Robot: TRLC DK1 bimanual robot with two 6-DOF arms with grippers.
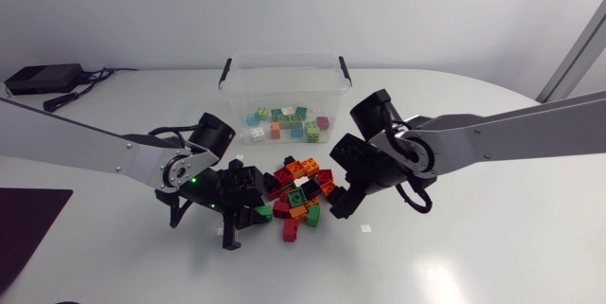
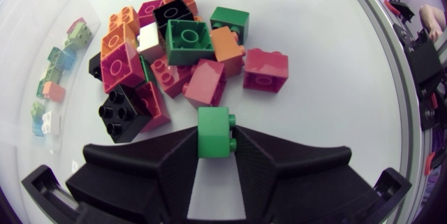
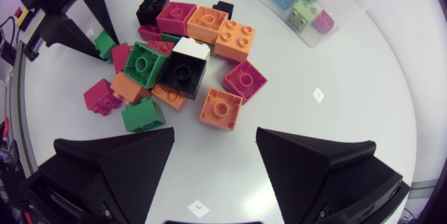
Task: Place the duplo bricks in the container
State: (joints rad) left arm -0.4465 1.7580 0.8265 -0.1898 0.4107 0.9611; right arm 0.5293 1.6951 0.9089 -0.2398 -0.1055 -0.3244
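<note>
My work table (image 1: 492,247) is white, smooth, evenly lit, round-edged. A black box (image 1: 43,79) with cables (image 1: 87,83) occupies its far left corner.

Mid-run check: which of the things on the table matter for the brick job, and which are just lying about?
For the job:
- brick pile
- green brick, held in the left gripper
- right gripper, open, by the pile
- clear container, with pastel bricks inside

Lying about:
- black box with cables
- dark mat
- small white tags
</note>
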